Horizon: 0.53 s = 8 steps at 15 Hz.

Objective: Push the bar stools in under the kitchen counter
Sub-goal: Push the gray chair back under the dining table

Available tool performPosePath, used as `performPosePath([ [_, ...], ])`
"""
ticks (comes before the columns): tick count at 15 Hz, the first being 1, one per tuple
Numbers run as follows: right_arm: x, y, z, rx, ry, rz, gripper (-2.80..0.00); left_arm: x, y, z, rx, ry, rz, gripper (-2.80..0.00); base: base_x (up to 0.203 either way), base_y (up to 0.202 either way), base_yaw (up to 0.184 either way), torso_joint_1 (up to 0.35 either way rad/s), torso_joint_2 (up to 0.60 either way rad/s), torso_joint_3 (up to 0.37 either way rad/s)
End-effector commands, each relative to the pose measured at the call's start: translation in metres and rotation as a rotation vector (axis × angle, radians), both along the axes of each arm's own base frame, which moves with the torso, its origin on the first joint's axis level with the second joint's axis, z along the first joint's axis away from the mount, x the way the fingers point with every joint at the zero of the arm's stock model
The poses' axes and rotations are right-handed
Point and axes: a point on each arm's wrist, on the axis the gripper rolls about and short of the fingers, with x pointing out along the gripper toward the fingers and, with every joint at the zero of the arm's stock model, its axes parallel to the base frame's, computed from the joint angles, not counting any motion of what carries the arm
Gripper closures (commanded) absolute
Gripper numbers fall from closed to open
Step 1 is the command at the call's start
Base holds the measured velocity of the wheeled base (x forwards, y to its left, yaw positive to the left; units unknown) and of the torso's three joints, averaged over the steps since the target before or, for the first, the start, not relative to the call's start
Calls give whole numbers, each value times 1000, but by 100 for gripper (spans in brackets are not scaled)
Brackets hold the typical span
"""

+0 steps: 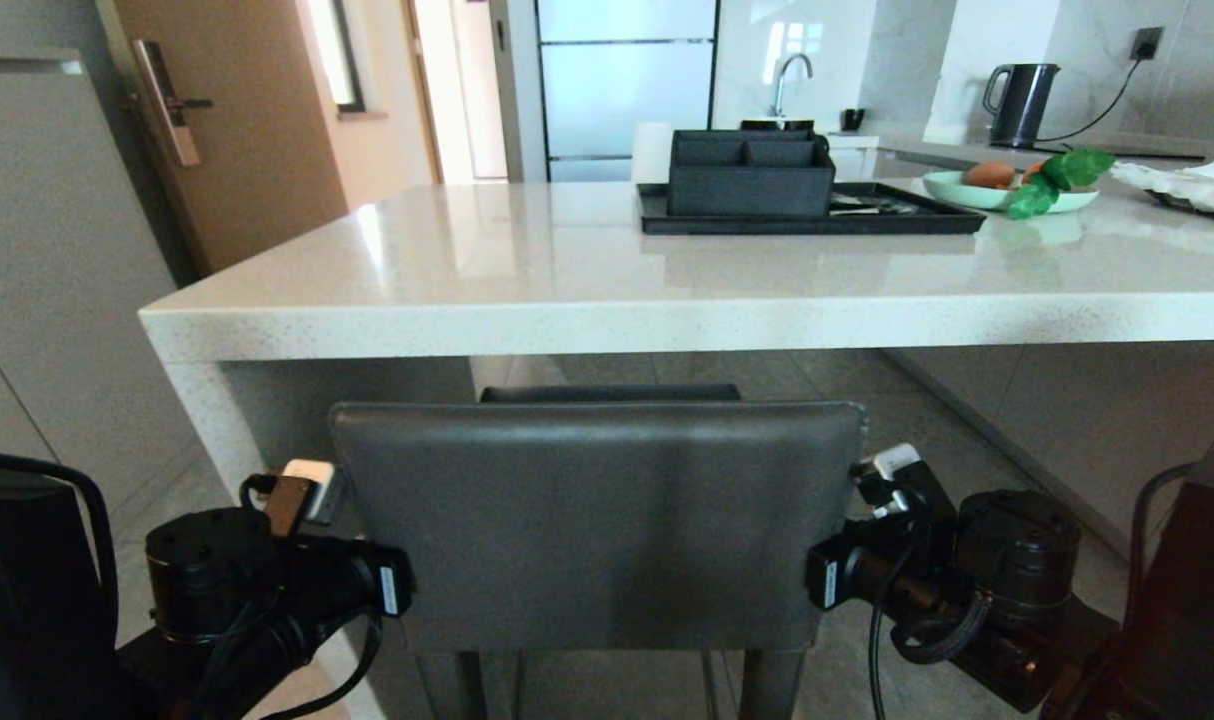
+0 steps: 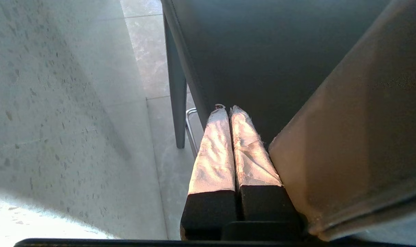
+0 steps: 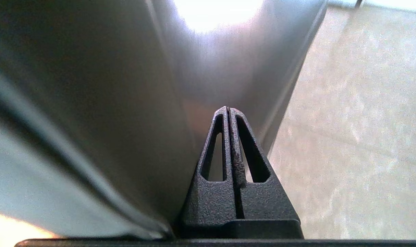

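A dark grey leather bar stool (image 1: 597, 520) with a boxy low back stands right in front of me, its seat partly under the kitchen counter (image 1: 567, 320). The counter is a white speckled stone worktop with a thick edge. My two arms flank the stool's back. In the left wrist view, the left gripper (image 2: 227, 109) is shut, its taped fingers (image 2: 215, 151) lying against the stool's left side (image 2: 331, 137). The right gripper (image 3: 227, 109) is shut too, its black fingers (image 3: 213, 192) pressed along the stool's right side (image 3: 132, 103). Nothing is held between either pair of fingers.
The counter's white end panel (image 1: 207, 420) stands close to my left arm. One stool leg (image 2: 177, 103) and a metal footrest (image 2: 191, 130) show above the tiled floor. On the worktop sit a black tray with an organiser (image 1: 812, 215), a plate of fruit (image 1: 1007, 190) and a kettle (image 1: 1019, 100).
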Motion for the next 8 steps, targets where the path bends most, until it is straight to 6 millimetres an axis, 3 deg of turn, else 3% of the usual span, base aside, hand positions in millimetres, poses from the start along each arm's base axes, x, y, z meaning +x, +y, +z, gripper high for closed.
performPosePath([
  [1, -4, -6, 1, 0, 7, -12, 0, -3, 3, 5, -7, -17, 8, 0, 0, 0, 0, 0, 0, 0],
  [5, 0, -53, 9, 38, 17, -173, 0, -5, 36, 9, -4, -18, 118, 0, 0, 0, 0, 0, 0, 0],
  [8, -14, -83, 19, 80, 25, -198, 0, -18, 48, 20, -27, -48, 107, 0, 0, 0, 0, 0, 0, 0],
])
